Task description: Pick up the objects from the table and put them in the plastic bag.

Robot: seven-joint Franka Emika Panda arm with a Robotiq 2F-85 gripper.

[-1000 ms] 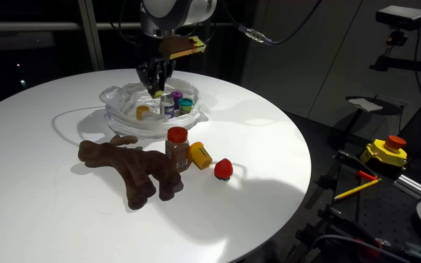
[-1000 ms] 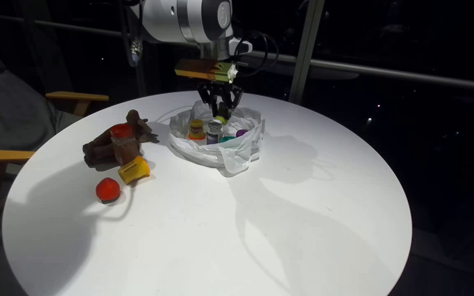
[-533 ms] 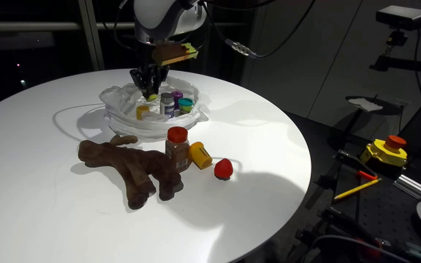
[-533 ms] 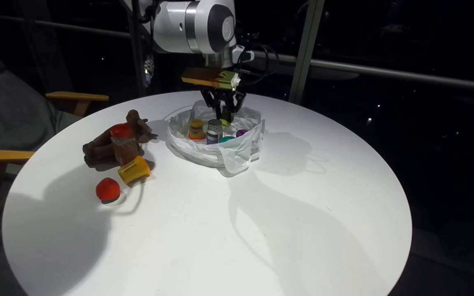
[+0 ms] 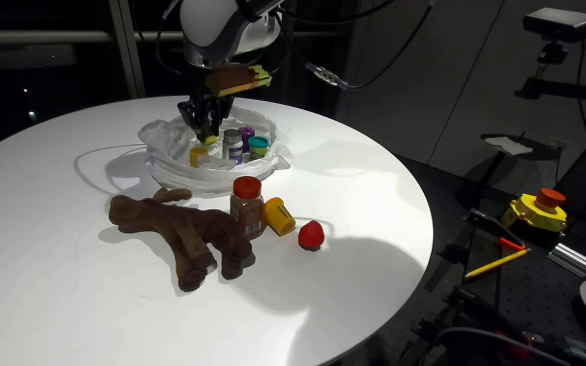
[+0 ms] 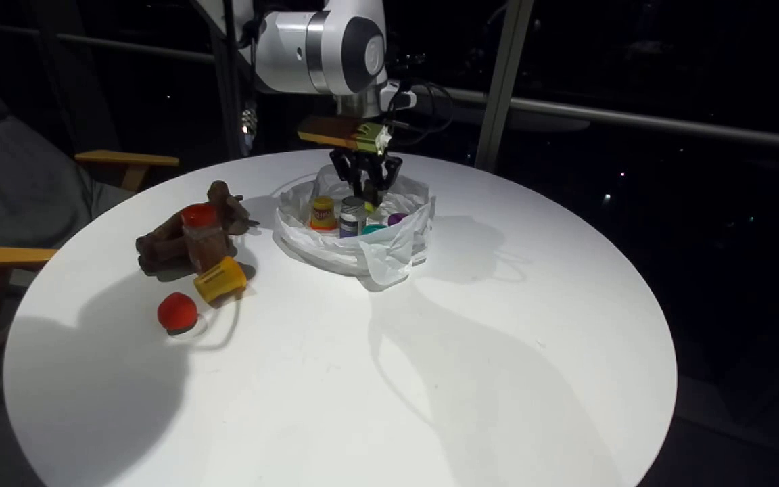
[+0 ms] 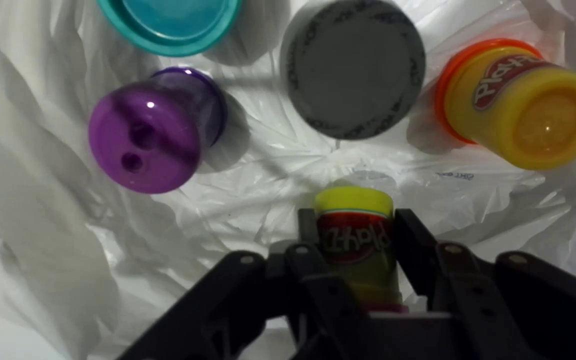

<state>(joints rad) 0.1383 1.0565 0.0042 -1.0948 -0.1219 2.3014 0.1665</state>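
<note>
A white plastic bag lies open on the table; it also shows in the wrist view. My gripper is inside the bag's rim, shut on a yellow-green tub, one finger on each side of it. The tub's yellow-green end points down towards the bag floor; I cannot tell whether it touches. In the bag stand a grey-lidded jar, a purple-lidded bottle, a teal-lidded tub and a yellow tub. On the table lie a brown plush toy, red-lidded jar, yellow tub and red object.
The round white table holds everything. The bag's crumpled rim rises around the items in it. A wooden-armed chair stands beside the table. A dark cart with a red-and-yellow button is beyond the table edge.
My gripper has moved lower into the bag with the yellow-green tub, shifting slightly away from the grey-lidded jar. The objects on the table and in the bag have not moved.
</note>
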